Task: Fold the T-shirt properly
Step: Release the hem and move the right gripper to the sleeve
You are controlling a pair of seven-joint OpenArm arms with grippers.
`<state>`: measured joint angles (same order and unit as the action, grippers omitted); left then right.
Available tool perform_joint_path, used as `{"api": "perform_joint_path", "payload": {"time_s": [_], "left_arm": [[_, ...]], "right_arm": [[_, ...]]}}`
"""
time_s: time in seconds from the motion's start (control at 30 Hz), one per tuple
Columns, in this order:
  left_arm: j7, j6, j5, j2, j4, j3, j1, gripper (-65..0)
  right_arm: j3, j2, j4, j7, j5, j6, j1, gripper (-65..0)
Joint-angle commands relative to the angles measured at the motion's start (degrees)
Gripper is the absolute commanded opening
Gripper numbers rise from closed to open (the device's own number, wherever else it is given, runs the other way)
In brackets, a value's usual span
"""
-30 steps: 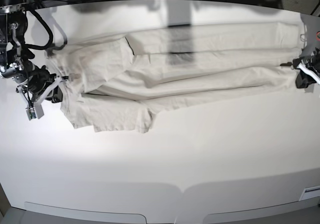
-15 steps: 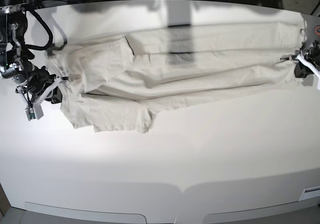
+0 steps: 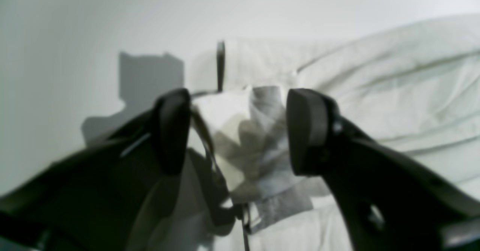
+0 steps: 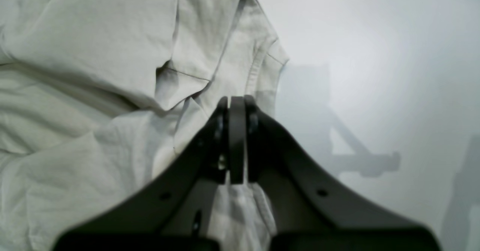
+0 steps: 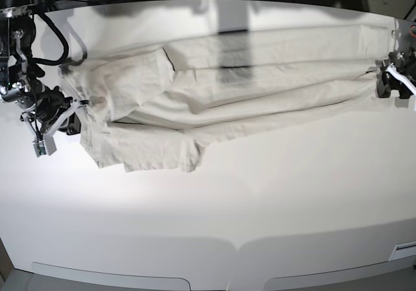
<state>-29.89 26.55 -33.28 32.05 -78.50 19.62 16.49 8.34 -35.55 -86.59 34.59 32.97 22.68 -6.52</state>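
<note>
White table (image 5: 260,200) bears the T-shirt (image 5: 247,83), right hand (image 4: 236,104) pinching it.

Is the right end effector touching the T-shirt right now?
Touching. In the right wrist view, the right end effector is shut on the T-shirt, with fabric pinched between its closed fingers near the sleeve.

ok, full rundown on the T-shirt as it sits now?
The T-shirt is pale off-white cotton by its look, wrinkled, stretched lengthwise across the white table, with one sleeve folded over the body. The right gripper is shut on fabric beside a sleeve hem. The left gripper is open, with bunched fabric between its fingers.
</note>
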Motion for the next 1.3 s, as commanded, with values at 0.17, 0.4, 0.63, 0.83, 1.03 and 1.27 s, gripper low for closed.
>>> {"api": "perform_joint_path", "payload": {"time_s": [0.17,0.4,0.63,0.83,1.03,1.27], "left_arm": [[3.63,-0.02,-0.85,1.31,-1.18,5.66,-0.83,-24.2],[3.52,0.04,-4.70,0.17,-1.66,7.39,-4.11,-24.2],[2.49,2.40,-4.24,-6.12,-1.92,7.34,-7.82,-24.2],[2.47,3.80,-4.13,-9.88,-1.92,7.34,-8.26,-24.2],[2.51,5.18,-2.69,-10.27,-1.92,7.34,-8.26,-24.2],[2.56,5.20,-2.73,-10.27,-1.92,7.34,-8.26,-24.2]], "right_arm": [[0.66,1.18,-0.85,-0.92,0.31,-0.13,5.55,-48.0],[-0.57,9.84,-0.28,5.68,0.26,0.24,16.87,-42.6],[-6.99,14.32,13.18,5.95,-2.80,0.24,27.63,-42.6],[-9.53,15.76,23.47,6.88,-6.64,0.31,35.74,-42.6],[-9.53,16.20,33.05,6.88,-9.01,0.81,39.76,-42.6],[-9.53,16.24,42.18,2.71,-13.79,3.23,40.17,-42.7]]}}
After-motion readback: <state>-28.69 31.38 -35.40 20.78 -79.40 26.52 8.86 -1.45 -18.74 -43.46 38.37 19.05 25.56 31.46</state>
